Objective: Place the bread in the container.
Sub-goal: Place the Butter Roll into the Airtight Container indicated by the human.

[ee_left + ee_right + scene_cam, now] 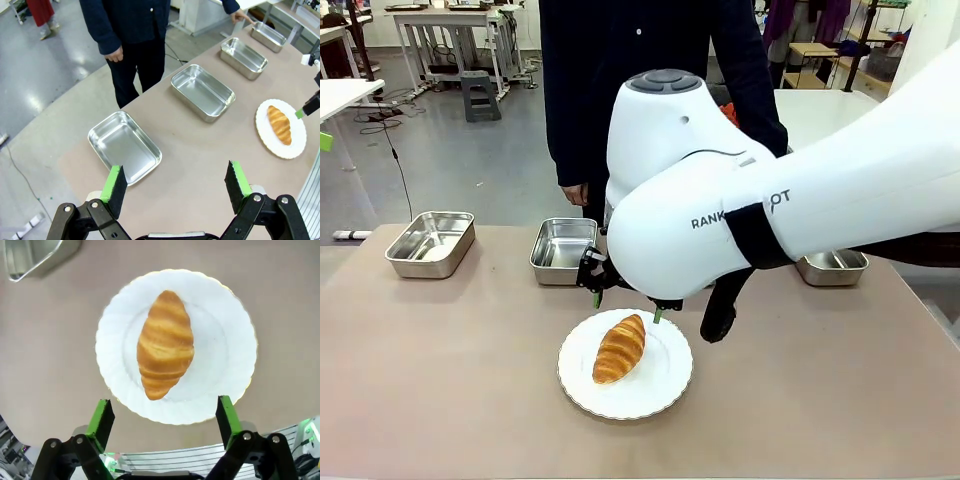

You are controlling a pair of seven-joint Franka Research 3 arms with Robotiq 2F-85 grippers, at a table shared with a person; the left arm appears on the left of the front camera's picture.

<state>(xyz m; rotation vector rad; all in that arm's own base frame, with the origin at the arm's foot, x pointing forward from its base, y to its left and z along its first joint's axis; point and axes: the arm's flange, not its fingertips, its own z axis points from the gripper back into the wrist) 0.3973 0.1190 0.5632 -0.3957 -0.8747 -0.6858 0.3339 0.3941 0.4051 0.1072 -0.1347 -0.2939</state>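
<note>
We saw the bread, a golden-brown ridged roll with tapered ends, lying whole and flat in the middle of a white plate. Four shiny rectangular steel containers stood upright in a row beyond it, well apart from it. All seemed empty, though the farthest showed small.

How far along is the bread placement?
Done: nothing yet; the bread lies on the white plate, not in a container. In hand: the open right gripper hovers over the plate beside the bread, not touching. Remaining: grasp, carry to a container, release. Left gripper open, idle.
</note>
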